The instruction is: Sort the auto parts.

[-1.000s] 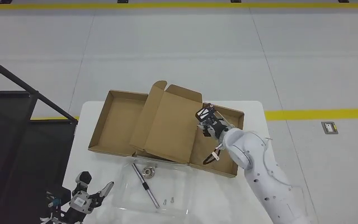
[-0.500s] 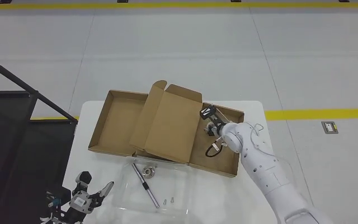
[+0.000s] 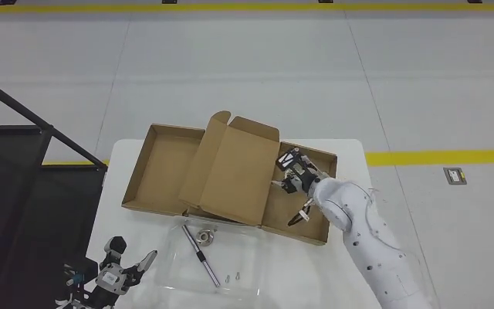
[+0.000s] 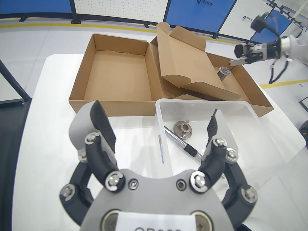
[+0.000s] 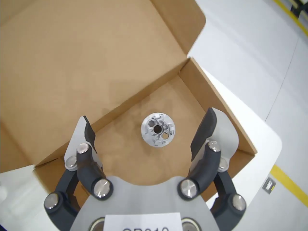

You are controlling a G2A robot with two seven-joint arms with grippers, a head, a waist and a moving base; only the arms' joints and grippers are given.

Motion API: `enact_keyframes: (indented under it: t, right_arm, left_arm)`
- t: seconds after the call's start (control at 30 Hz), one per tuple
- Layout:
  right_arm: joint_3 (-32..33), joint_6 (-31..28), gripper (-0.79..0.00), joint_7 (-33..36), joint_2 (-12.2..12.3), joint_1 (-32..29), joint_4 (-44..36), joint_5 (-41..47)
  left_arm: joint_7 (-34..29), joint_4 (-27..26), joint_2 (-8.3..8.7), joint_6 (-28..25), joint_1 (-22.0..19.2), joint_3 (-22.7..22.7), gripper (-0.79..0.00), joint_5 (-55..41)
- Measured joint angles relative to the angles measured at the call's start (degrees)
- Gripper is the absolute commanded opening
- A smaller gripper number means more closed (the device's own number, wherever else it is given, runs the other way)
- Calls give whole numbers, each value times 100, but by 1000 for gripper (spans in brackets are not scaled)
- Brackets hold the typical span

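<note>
Right gripper (image 5: 147, 125), jaws wide, hangs over the hub (image 5: 157, 130) in the box (image 5: 216, 92) — apparently moving off after letting it go; left gripper (image 4: 156, 110) likewise wide.

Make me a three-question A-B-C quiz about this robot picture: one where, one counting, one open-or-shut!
1. Where is the round metal disc? A floor; B cardboard box; C shelf.
2. How many long rods lie in the clear bin? A one; B three; C five.
3. The right gripper is: A shut on the disc; B shut on a rod; C open.
Answers: B, it sits on the box floor. A, a single rod lies there. C, its fingers stand apart above the disc.
</note>
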Motion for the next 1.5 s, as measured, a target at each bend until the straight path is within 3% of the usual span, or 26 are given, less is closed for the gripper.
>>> enact_keyframes:
  t: [0.13, 0.27, 0.5, 0.83, 0.97, 1.0, 1.07, 1.2, 1.5]
  right_arm:
    - [131, -435, 0, 265, 149, -1193, -2016, -443]
    - [-291, -993, 0, 472, 185, -1607, -2868, -868]
    - [-1727, -1899, 0, 751, 105, -1447, -2710, -1530]
    - [-1644, -1892, 0, 741, 107, -1453, -2712, -1521]
    - [-1952, -2128, 0, 567, 107, -1444, -2587, -1899]
    - [-2049, -2115, -46, 597, 95, -1434, -2530, -2001]
    - [-2291, -2074, -209, 703, 53, -1401, -2390, -2148]
    - [-2663, -2016, -400, 993, -42, -1307, -2118, -2226]
    - [-2964, -2111, -425, 1739, -309, -777, -1085, -1509]
  left_arm:
    - [0, 0, 0, 0, 0, 0, 0, 0]
    - [0, 0, 0, 0, 0, 0, 0, 0]
    - [0, 0, 0, 0, 0, 0, 0, 0]
    - [0, 0, 0, 0, 0, 0, 0, 0]
    - [0, 0, 0, 0, 0, 0, 0, 0]
    - [0, 0, 0, 0, 0, 0, 0, 0]
    - [0, 0, 0, 0, 0, 0, 0, 0]
    - [0, 0, 0, 0, 0, 0, 0, 0]
    - [0, 0, 0, 0, 0, 0, 0, 0]
